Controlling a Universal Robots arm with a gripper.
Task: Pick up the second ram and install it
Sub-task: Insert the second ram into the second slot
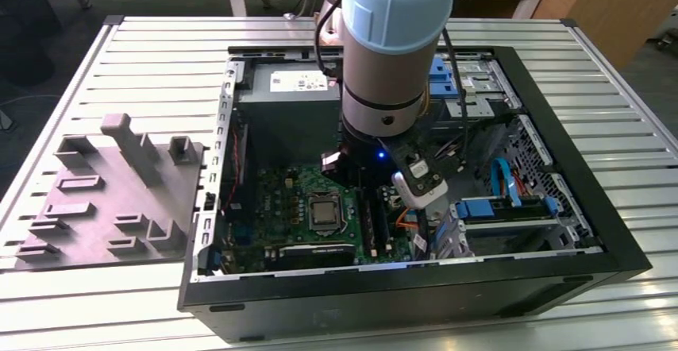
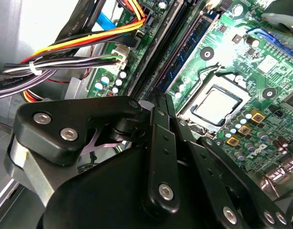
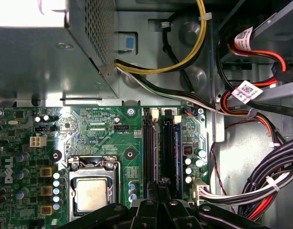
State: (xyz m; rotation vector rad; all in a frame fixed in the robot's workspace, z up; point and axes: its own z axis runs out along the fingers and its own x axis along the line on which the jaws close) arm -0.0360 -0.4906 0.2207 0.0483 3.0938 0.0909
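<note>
RAM — the second ram (image 3: 169, 152) — stood upright in a motherboard (image 3: 103, 138) slot, directly under the gripper (image 3: 161, 196), whose fingertips (image 3: 164, 181) sat nearly shut at its top edge; whether they pinched it could not be told — beside lay the processor socket (image 3: 92, 193) and cable bundle (image 3: 260, 186)

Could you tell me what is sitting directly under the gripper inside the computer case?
Under the gripper lie the motherboard's long memory slots, with the processor socket beside them. The gripper's black linkage covers the slots' near ends.
</note>
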